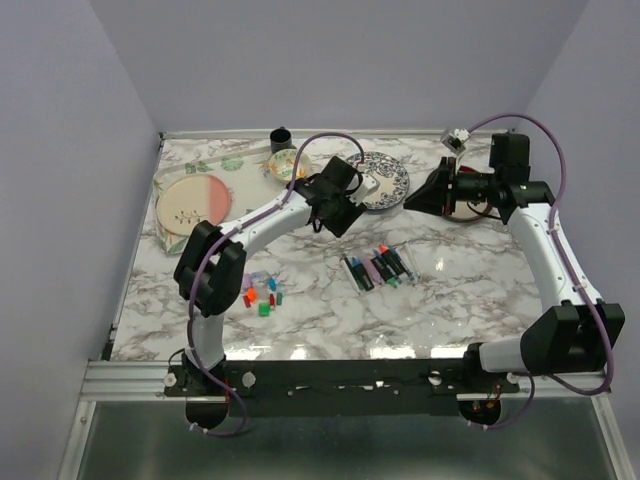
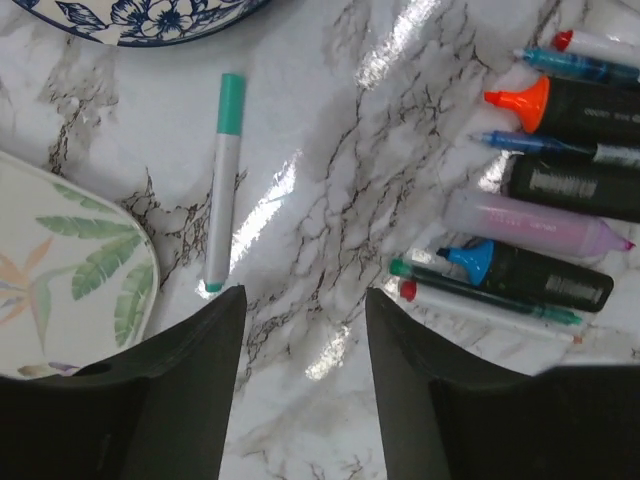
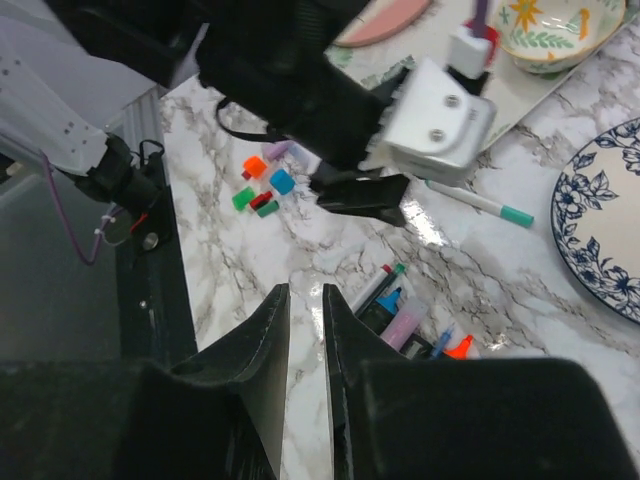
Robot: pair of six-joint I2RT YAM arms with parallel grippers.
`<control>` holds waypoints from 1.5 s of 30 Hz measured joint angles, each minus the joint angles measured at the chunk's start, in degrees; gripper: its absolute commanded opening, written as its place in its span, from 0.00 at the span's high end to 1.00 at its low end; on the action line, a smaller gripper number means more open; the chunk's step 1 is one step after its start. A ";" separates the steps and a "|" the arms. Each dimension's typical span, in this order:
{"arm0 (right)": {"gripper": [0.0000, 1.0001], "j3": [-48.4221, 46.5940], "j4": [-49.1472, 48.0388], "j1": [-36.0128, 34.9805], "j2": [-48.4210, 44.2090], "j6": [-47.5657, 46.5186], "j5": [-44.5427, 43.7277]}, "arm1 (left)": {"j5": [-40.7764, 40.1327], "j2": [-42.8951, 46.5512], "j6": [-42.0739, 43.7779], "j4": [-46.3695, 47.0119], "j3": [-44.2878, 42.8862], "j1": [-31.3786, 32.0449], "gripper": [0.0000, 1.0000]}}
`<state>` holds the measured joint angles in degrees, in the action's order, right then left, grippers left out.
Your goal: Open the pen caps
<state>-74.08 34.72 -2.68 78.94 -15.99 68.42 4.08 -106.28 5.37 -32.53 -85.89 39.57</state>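
The left end effector point(image 2: 305, 300) hangs over the white marble worktop point(image 2: 330, 130) with its black jaws well apart and nothing between them. A thin white pen with a teal cap point(image 2: 222, 190) lies just ahead of it, and a row of uncapped markers and black highlighters point(image 2: 570, 185) lies nearby. The right end effector point(image 3: 304, 292) shows a narrow gap and holds nothing. The small loose coloured plastic pen caps point(image 3: 282, 181) lie clustered near the left arm's base.

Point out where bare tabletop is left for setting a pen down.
Free: marble between the loose caps and the pen row, and the near-right stretch beyond that row. Crowded: the far edge, with pink plate, bowl and blue plate.
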 measured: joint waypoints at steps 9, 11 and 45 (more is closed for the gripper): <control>0.74 1.11 0.13 1.51 -0.83 -0.13 5.05 | -0.59 -17.90 5.81 -10.93 -21.44 -2.34 0.60; 0.74 1.11 0.66 1.68 -0.81 -0.59 5.53 | -0.61 -20.39 6.16 -12.37 -23.63 -2.95 0.60; 0.75 1.09 4.44 2.03 0.94 -4.13 7.63 | -1.01 -24.65 0.92 -12.55 -22.16 -5.77 1.00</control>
<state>-72.99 39.16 -0.64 79.88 -20.12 76.05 3.07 -130.93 6.28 -45.08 -108.05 33.80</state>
